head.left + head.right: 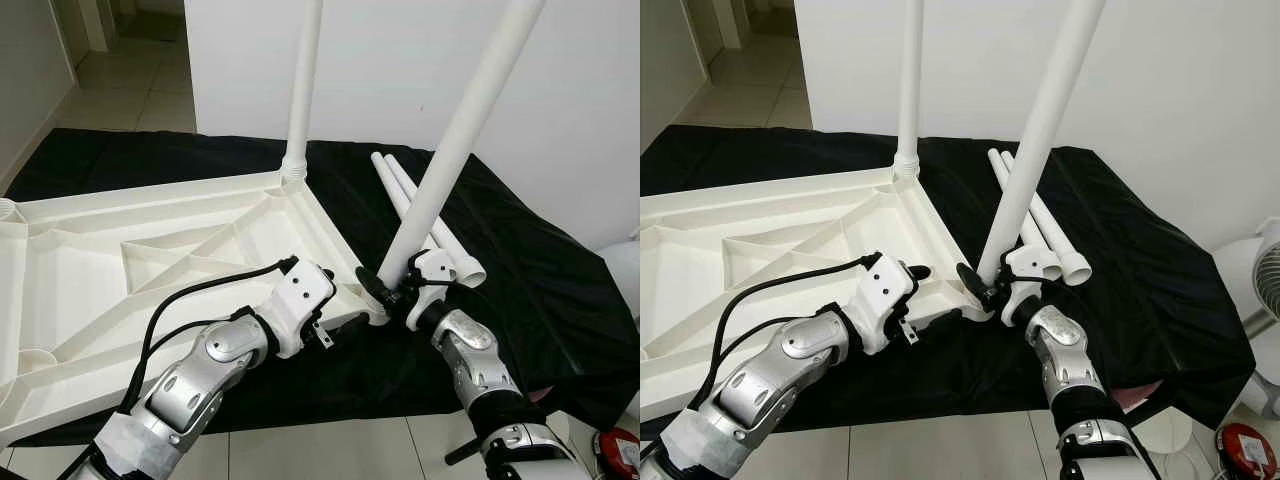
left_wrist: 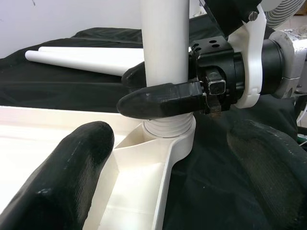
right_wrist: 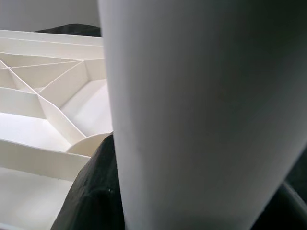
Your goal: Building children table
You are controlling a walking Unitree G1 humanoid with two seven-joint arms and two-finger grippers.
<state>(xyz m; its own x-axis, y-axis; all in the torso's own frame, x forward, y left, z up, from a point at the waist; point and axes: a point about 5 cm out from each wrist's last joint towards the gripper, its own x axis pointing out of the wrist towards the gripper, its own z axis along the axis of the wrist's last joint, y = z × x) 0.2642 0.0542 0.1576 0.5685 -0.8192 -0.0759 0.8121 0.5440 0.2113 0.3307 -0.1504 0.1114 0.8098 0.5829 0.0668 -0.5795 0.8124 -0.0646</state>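
The white plastic tabletop [image 1: 150,270] lies upside down on a black cloth [image 1: 520,270] spread over a table, with its ribbed underside facing up. At its near right corner a white leg tube [image 1: 455,150] stands in the corner socket [image 2: 168,132], leaning to the right and away from the robot. The right claw [image 1: 385,285] is pinching this tube just above the socket, one black finger [image 2: 160,100] pressed across its front. The left claw [image 1: 340,325] is near the same corner, and its fingers [image 2: 62,177] are spread apart on both sides of the tabletop edge, without gripping anything. At the far right corner of the tabletop a second leg [image 1: 305,85] already stands upright in its socket. Two more white tubes [image 1: 420,215] lie side by side on the cloth, just behind the tilted leg. A white wall [image 1: 400,60] rises behind the cloth. At the right border, a white fan [image 1: 1265,270] and a small red object [image 1: 1245,445] are on the floor.
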